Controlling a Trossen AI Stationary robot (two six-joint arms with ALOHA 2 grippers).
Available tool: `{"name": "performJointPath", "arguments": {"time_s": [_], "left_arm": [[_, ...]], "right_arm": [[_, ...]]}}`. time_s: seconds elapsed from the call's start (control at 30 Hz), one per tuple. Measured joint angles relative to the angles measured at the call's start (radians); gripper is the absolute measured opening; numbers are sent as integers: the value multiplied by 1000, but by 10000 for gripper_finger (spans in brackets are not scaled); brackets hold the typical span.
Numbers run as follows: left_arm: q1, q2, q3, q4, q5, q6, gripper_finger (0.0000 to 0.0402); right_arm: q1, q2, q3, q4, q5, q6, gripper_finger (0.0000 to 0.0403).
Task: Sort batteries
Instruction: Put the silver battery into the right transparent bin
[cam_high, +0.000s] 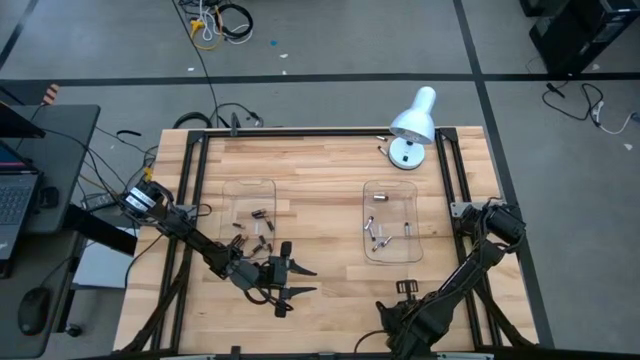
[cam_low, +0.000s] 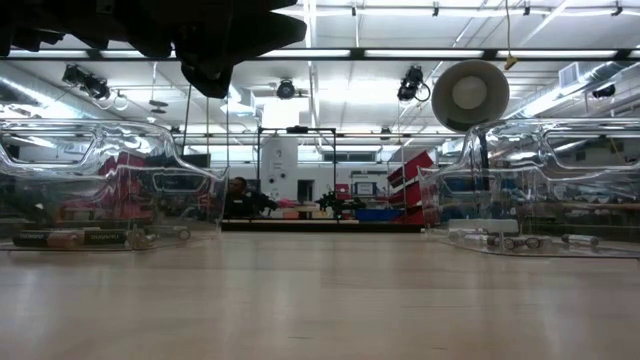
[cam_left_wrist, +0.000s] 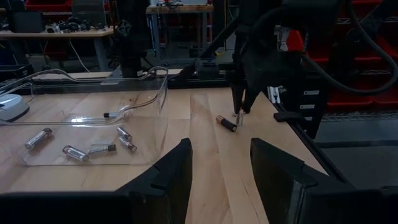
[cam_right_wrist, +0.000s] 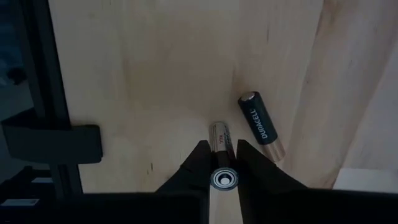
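While the left claw (cam_high: 296, 280) waits partly open and empty, the right claw (cam_right_wrist: 222, 163) pinches a silver battery (cam_right_wrist: 220, 138).
Pick-up step on the worktop (cam_right_wrist: 155, 74); a Duracell battery (cam_right_wrist: 260, 124) lies at two o'clock. Next, lift toward the silver-battery tray (cam_high: 391, 221).

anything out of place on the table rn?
Yes: a dark Duracell battery lies loose on the bare wood outside both trays, beside the right gripper, which is shut on a silver battery. Left gripper open, empty.
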Motion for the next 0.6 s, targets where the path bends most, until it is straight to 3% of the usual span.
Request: {"name": "performJointPath", "arguments": {"time_s": [0.13, 0.27, 0.47, 0.6], "left_arm": [[0, 0, 0, 0, 0, 0, 162], [0, 0, 0, 0, 0, 0, 162], [0, 0, 0, 0, 0, -1, 162], [0, 0, 0, 0, 0, -1, 162]], "right_arm": [[0, -3, 3, -18, -29, 3, 39], [-10, -43, 66, -170, -34, 9, 39], [-32, -156, 207, -420, 177, 21, 39], [-90, -247, 227, -526, 330, 28, 39]]}}
